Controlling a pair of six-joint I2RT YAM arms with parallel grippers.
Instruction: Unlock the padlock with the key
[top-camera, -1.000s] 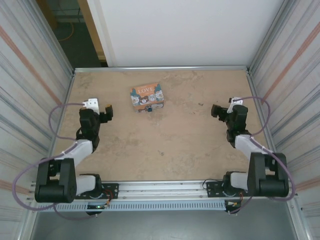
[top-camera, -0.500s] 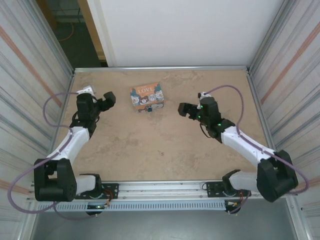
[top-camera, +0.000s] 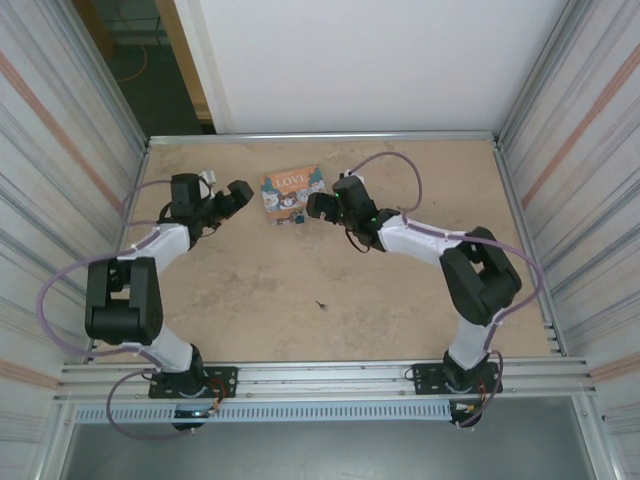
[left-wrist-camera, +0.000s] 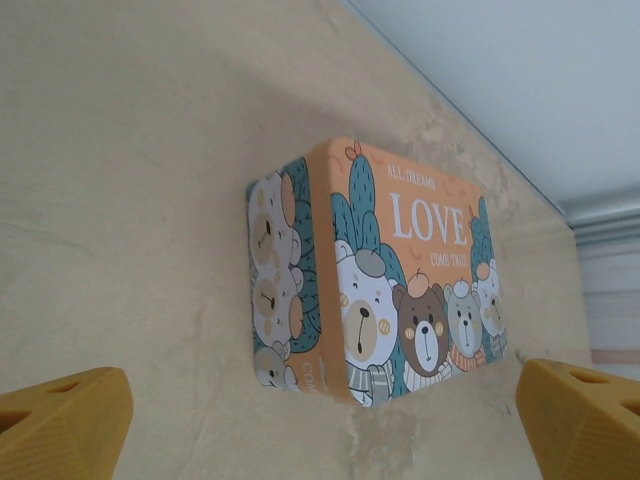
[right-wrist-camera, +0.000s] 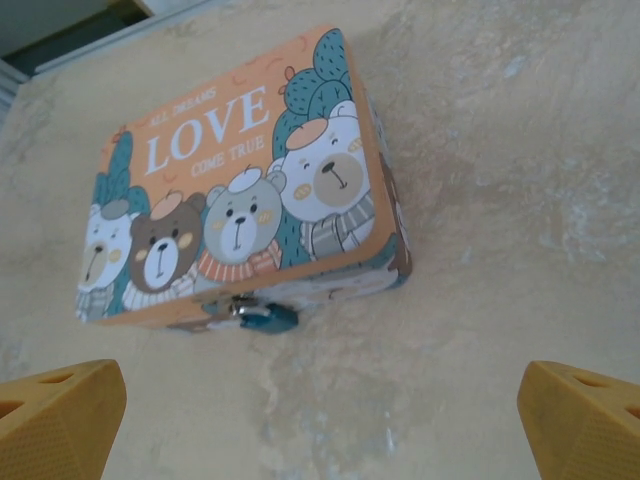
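Observation:
The tiny blue padlock (right-wrist-camera: 265, 317) with its silvery shackle hangs at the front clasp of the orange "LOVE" tin (right-wrist-camera: 230, 180) and rests on the table; from above the padlock (top-camera: 299, 220) is a small speck at the tin's (top-camera: 293, 192) near edge. My right gripper (top-camera: 316, 206) hovers just right of the tin, open and holding nothing, its yellow fingers (right-wrist-camera: 60, 420) wide apart. My left gripper (top-camera: 243, 191) is just left of the tin (left-wrist-camera: 400, 270), also open and holding nothing, fingers (left-wrist-camera: 60, 425) spread. A tiny dark item (top-camera: 322, 305) lies mid-table; I cannot tell whether it is the key.
The tan tabletop (top-camera: 400, 290) is walled by metal panels left and right and a white wall at the back. Both arm bases are bolted to the rail (top-camera: 320, 378) at the near edge.
Both arms have reached forward and inward from the table's sides to flank the tin; the right one swept far to the left. Both grippers stayed open.

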